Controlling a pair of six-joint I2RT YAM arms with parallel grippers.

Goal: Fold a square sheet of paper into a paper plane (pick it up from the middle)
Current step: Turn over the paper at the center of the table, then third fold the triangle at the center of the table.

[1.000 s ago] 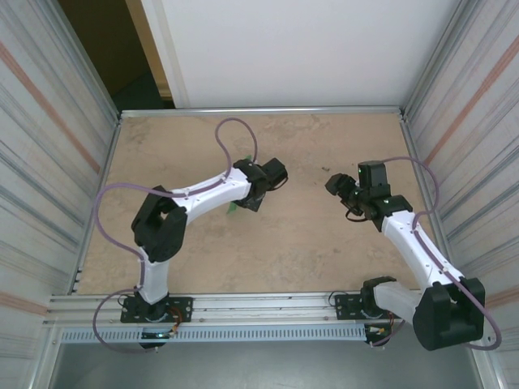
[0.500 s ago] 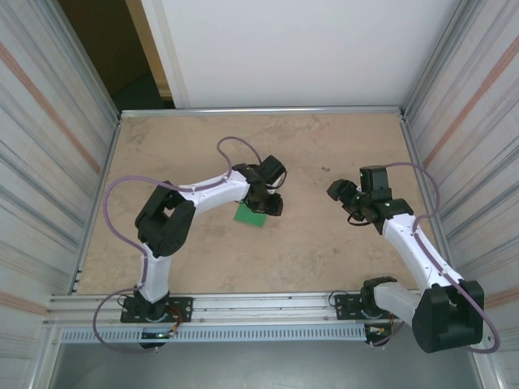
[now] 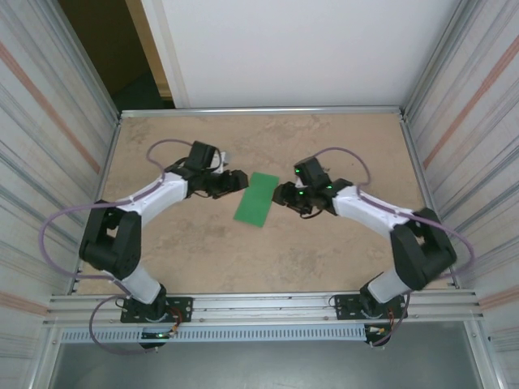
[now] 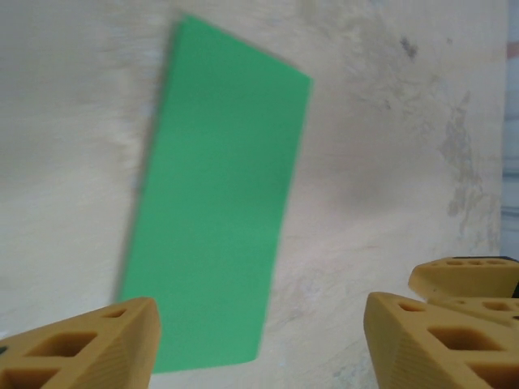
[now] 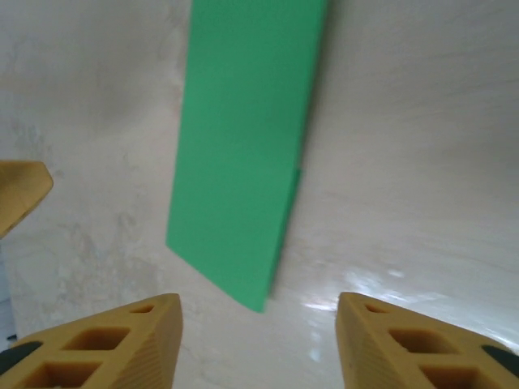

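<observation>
Top camera looks down from behind; both wrist cameras closely share the green sheet (image 3: pixel 257 198).

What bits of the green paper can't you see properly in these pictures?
Left wrist view: the paper has a blurry left edge, and a finger covers its near corner.
Right wrist view: the paper runs off the picture's top edge.
Top view: the paper is too small to show any creases.

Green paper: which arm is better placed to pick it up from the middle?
Right, probably. The right gripper stands open beside the middle of the green paper's long edge. The left gripper, also open, sits nearer a far corner.
</observation>
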